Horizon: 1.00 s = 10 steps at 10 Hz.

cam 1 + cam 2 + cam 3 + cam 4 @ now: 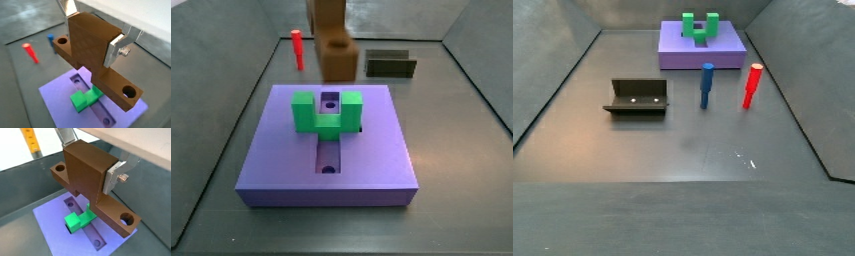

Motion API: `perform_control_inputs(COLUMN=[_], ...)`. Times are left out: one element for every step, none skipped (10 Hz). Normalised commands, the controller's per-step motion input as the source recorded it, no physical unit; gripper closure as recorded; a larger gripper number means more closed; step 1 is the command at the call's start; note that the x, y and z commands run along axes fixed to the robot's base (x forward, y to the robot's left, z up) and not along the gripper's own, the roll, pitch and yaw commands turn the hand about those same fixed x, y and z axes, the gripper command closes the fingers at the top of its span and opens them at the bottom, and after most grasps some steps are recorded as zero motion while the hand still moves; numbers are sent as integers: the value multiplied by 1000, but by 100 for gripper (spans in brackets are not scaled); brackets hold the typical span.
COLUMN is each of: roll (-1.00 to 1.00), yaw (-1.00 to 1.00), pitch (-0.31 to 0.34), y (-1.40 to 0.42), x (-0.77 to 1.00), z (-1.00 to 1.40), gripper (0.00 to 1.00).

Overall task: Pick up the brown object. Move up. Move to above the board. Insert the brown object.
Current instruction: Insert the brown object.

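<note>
My gripper (91, 35) is shut on the brown object (83, 52), its silver fingers (115, 49) clamping the upright block from both sides. The flat base strip with a hole near each end (128, 92) hangs below. Both wrist views show the purple board (60, 95) beneath, with its green U-shaped block (85, 99) and grooved middle (93, 239); the piece is held in the air, apart from the board. The gripper (89, 162) grips the brown object (83, 180) the same way. In a side view the brown object (337, 58) hangs above the board (291, 165); the gripper is out of frame there.
A red peg (31, 52) and a blue peg (51, 42) stand on the grey floor beside the board. A dark olive open box (392, 65) sits further off, as does the same box (637, 97). Grey walls enclose the floor; a yellow strip (28, 140) stands outside.
</note>
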Motion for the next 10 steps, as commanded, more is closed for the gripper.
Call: perform_control_inputs(roll=[30, 67, 86, 81, 33, 0, -74, -241, -366, -384], yaw=[-354, -300, -309, -269, -171, -174, -163, -146, -123, -134], pitch=[0, 46, 70, 93, 60, 47, 40, 4, 0, 0], y=[-254, -123, -37, 0, 0, 0, 60, 23, 71, 97], x=[0, 0, 0, 0, 0, 0, 37, 83, 97, 29], z=[-374, -423, -400, -377, -403, -346, -311, -329, -254, -254], gripper=[100, 100, 100, 100, 100, 100, 100, 100, 100, 100])
